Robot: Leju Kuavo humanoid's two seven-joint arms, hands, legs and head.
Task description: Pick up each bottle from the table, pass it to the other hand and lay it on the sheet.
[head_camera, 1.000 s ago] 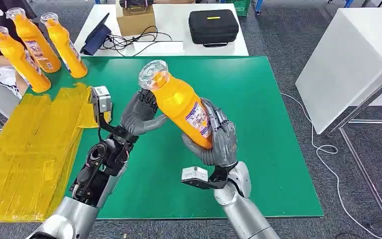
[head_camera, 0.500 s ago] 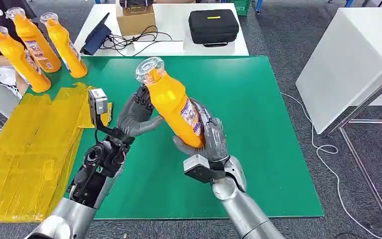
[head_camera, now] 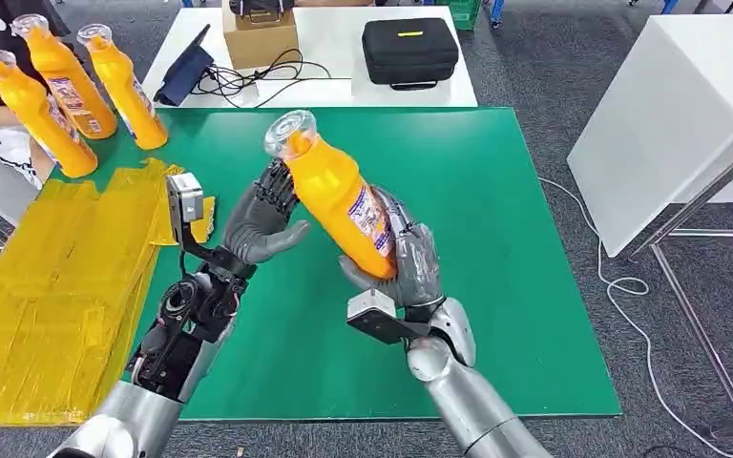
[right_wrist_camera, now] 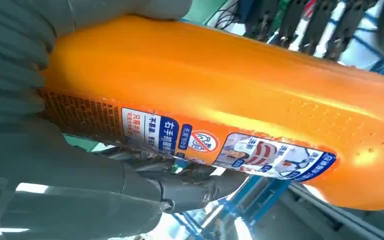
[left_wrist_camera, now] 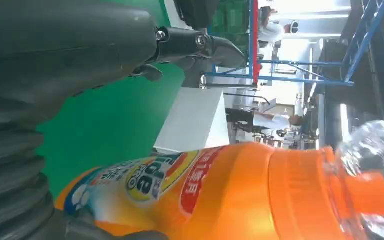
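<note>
- Right hand [head_camera: 403, 262] grips the lower body of the orange bottle [head_camera: 336, 196], held tilted in the air over the middle of the green table [head_camera: 496, 191], clear cap up and toward the far-left.
- Left hand [head_camera: 262, 219] just beside the bottle's upper body, fingers spread, grasping nothing.
- Yellow sheet [head_camera: 48, 286] covers the table's left edge.
- Three more orange bottles [head_camera: 62, 86] stand at the far-left corner.

floor: grey carpet [head_camera: 554, 57] | white table [head_camera: 344, 43] behind | white cabinet [head_camera: 668, 114] right
</note>
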